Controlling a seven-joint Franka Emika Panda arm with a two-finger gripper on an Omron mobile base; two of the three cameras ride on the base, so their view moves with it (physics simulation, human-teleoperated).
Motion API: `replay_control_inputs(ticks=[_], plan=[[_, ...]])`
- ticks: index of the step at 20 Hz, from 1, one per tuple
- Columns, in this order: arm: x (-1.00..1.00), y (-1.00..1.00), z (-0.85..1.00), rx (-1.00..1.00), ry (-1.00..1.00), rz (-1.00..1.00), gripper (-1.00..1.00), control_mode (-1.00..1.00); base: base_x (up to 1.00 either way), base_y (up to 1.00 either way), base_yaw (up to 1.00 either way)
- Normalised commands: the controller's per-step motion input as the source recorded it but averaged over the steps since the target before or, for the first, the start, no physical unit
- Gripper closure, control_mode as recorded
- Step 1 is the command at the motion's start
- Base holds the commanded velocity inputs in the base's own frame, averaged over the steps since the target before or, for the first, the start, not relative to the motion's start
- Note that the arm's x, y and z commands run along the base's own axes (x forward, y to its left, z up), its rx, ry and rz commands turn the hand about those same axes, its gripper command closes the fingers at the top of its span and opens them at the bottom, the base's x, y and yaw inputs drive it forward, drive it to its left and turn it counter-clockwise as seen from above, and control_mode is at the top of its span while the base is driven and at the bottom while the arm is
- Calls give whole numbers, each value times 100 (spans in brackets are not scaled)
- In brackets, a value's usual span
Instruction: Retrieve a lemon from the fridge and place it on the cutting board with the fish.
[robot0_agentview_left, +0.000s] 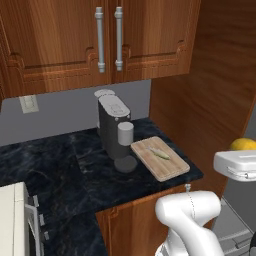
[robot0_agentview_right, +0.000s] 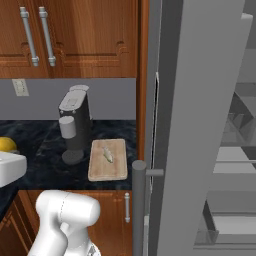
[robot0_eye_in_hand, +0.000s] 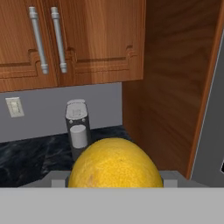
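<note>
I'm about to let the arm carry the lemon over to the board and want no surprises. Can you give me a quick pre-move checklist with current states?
1. Round yellow lemon held in the pincer: ok, it sits right at the pincer in the hand view.
2. Light tan wooden cutting board has bare room: ok.
3. Small pale greenish fish on the board: ok, lying near its middle.
4. Dark grey coffee machine off the board: ok, it stands beside the board's left edge.
5. Tall grey fridge door out of the path: cannot tell, it stands open.
6. Finger contact on the lemon: cannot tell, hidden.
</note>
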Motion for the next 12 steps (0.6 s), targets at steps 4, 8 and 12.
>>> replay_control_inputs(ticks=[4,8,12], plan=[[7,0,0,0,12,0,100,-100,0,0,0],[36,-2,0,0,25,0,100,-100,0,0,0],[42,0,0,0,31,-1,100,-100,0,0,0]])
